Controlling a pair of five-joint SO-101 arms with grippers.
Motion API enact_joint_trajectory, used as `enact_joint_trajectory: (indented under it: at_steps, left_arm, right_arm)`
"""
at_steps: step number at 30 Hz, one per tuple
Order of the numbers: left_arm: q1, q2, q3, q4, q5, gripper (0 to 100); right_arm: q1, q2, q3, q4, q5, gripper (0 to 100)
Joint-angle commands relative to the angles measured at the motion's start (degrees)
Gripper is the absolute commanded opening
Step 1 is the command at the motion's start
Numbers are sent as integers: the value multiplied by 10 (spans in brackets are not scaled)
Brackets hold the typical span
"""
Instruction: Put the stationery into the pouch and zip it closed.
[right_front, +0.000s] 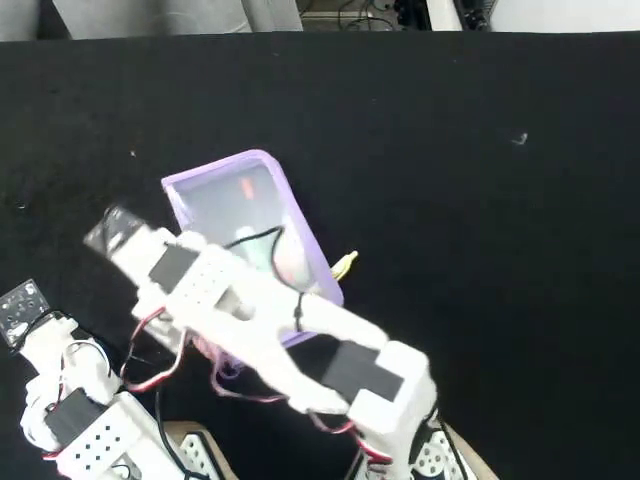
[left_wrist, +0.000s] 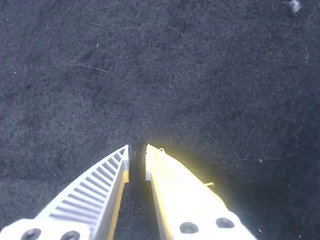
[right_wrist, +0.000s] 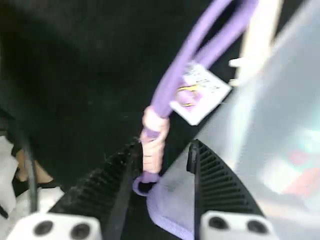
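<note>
The purple pouch (right_front: 235, 195) with a see-through face lies left of centre on the black cloth, with a red item (right_front: 245, 188) showing inside. My right arm (right_front: 250, 310) stretches across its near half and hides it. In the right wrist view the right gripper (right_wrist: 162, 150) stands open around the pouch corner (right_wrist: 170, 210). The pink zipper pull (right_wrist: 152, 140) rests against one finger, at the end of the purple strap loop (right_wrist: 195, 55). My left gripper (left_wrist: 136, 148) is shut with nothing in it, just above bare cloth.
A small yellow piece (right_front: 345, 263) pokes out beside the pouch's right edge. A white label (right_wrist: 200, 92) hangs from the purple strap loop. The left arm (right_front: 50, 380) sits folded at the near left corner. The cloth to the right and far side is bare.
</note>
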Motion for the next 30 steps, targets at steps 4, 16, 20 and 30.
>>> enact_joint_trajectory:
  at_steps: [4,16,20,30]
  left_arm:
    - [4,-2,15,2,6,65]
    - [4,-2,15,2,6,65]
    - [4,-2,15,2,6,65]
    - [4,-2,15,2,6,65]
  right_arm:
    - [-7,73,-96,50,-1,152]
    - [34,255,-301,224,-1,149]
    - [28,290,-328,236,-1,148]
    - [24,290,-333,236,54,27]
